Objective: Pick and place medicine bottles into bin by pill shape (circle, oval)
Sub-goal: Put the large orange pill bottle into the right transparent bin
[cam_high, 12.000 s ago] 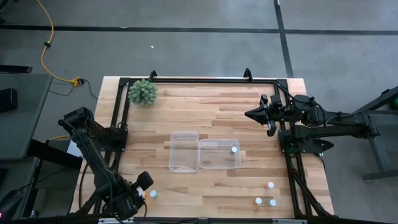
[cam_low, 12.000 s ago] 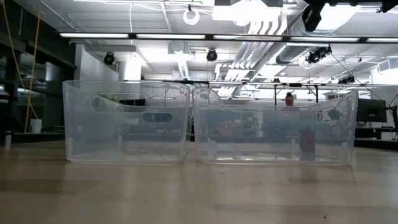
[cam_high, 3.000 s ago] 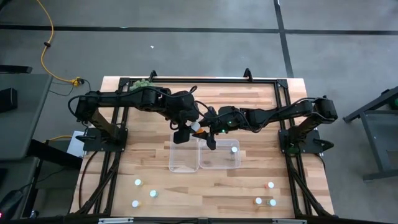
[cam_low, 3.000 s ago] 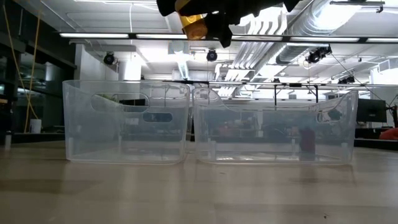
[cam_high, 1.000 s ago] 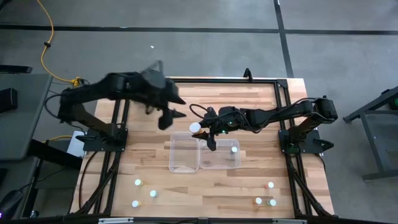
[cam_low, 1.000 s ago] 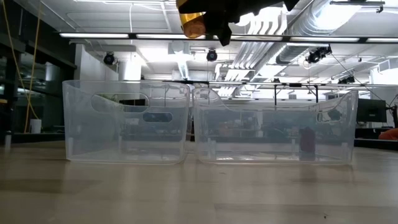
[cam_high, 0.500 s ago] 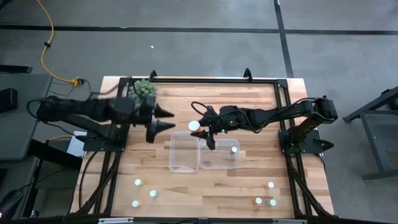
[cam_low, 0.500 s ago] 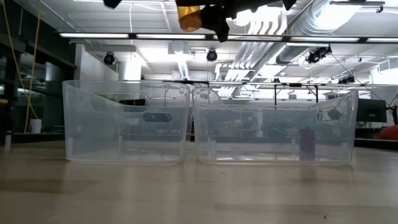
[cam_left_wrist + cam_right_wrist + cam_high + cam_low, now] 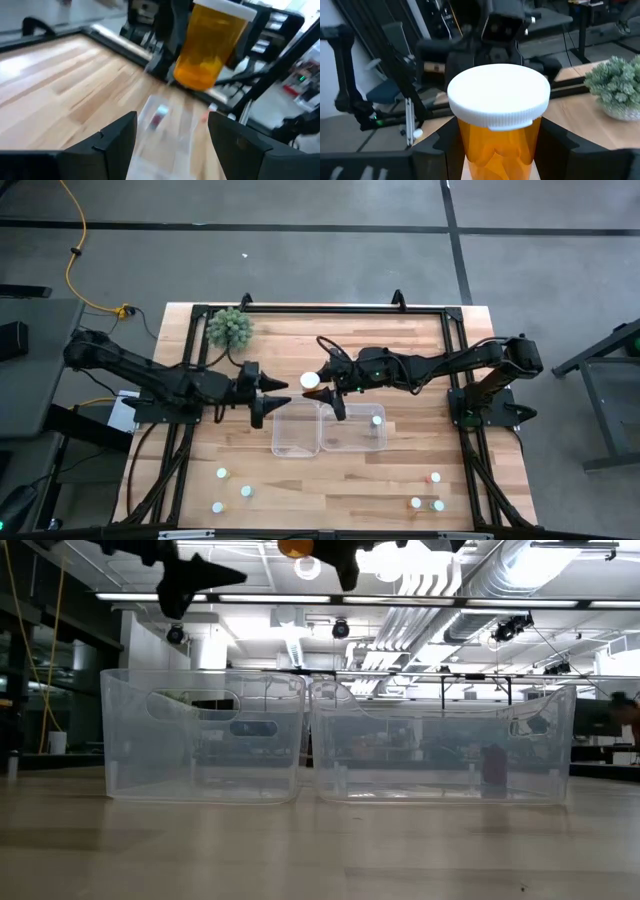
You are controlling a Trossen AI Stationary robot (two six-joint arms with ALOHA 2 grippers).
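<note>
Holding an orange bottle (image 9: 313,381) above the seam between two clear bins (image 9: 297,423), right hand (image 9: 322,386) closed on it; left hand (image 9: 272,393) beside, empty and wide. Low view: bottle (image 9: 295,548) high over bins. Right wrist: white cap (image 9: 498,95) up. Risk, probably: releasing here could bounce it off the shared rim into the wrong bin.

Bright ceiling strip lights; left wrist view blurred.
</note>
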